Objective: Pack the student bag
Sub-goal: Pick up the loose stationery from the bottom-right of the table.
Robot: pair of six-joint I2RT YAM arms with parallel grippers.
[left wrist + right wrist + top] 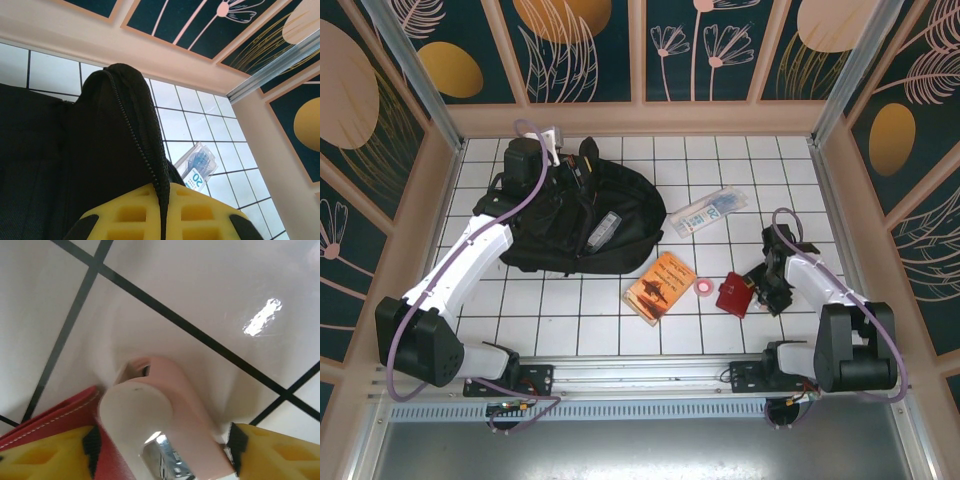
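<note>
Bag stands open on far-left part of table, black, w/ its left side under the left arm, so the outline there is hard to make out. Left gripper is at the bag's far-left top. In left wrist view, yellow fingers are pinched narrow on the zipper edge of the bag, raised fabric blocking most of what's behind. Fingertips are cut off at the bottom of the pic. A clear packet rests inside the bag, contents unreadable.

Bare tiles run btwn bag's near edge and the arm bases. Orange booklet lies just right of that strip, tilted. Clear packet w/ blue print sits beyond it, apart from the bag's right edge; in left wrist view it is partly hidden by the bag's edge.

Pink roll is just left of red wallet. Right gripper is low at the wallet's right side. In right wrist view, yellow fingers stand wide, small pink object btwn them, wallet against the left one. Can't tell if pads press the object. Far-right corner is bare tile up to the wall.
</note>
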